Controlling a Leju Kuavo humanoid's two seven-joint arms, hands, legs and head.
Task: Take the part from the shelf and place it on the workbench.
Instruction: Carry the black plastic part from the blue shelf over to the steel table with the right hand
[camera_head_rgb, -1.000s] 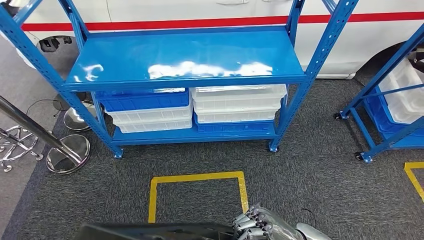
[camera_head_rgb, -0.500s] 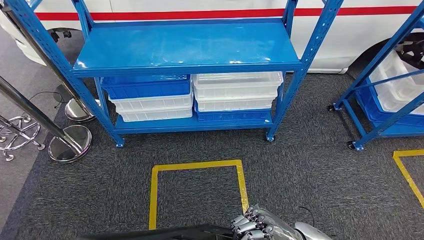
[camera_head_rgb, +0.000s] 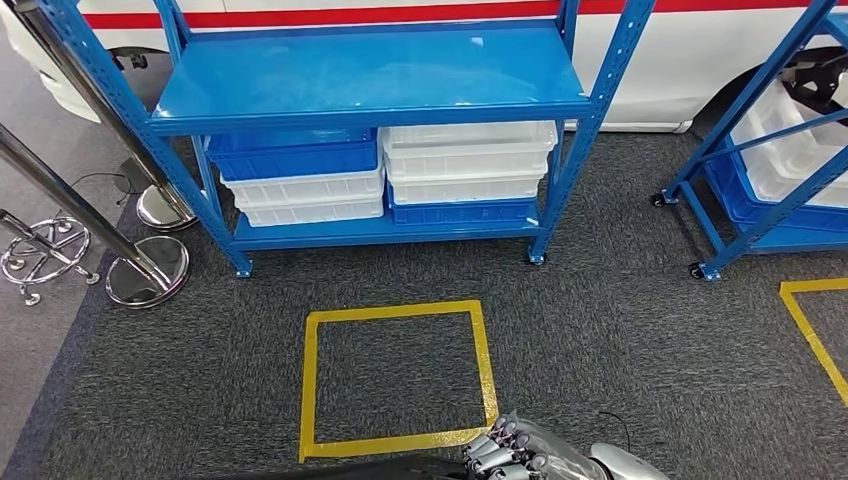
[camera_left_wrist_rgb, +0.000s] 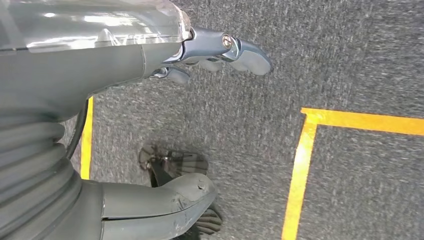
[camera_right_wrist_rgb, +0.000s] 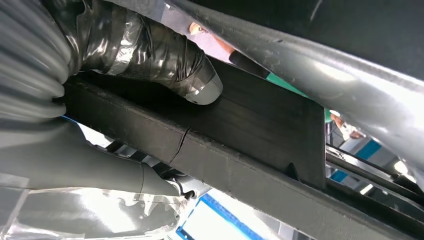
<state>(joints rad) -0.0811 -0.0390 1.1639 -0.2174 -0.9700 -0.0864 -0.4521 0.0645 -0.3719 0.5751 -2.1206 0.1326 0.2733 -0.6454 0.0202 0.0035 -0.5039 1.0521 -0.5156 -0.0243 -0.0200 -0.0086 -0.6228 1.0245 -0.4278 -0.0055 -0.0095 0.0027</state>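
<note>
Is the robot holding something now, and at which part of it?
Yes. The right robot hand grips a black part by its edge, thumb on one face, fingers under it. The left robot hand holds nothing.

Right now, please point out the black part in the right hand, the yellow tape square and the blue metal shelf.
black part (camera_right_wrist_rgb: 240, 150), right wrist view, its long side face
yellow tape square (camera_head_rgb: 397, 311), head view, far strip
blue metal shelf (camera_head_rgb: 370, 75), head view, upper deck

Two blue shelving racks stand on the carpet: one far centre (camera_head_rgb: 370, 85), one at the right edge (camera_head_rgb: 770, 150). The centre rack's lower level holds two stacks of bins, the left (camera_head_rgb: 297, 175) and the right (camera_head_rgb: 465, 170). Two chrome stanchion bases (camera_head_rgb: 147, 283) sit at left. One full yellow tape square (camera_head_rgb: 398, 378) lies near.
</note>
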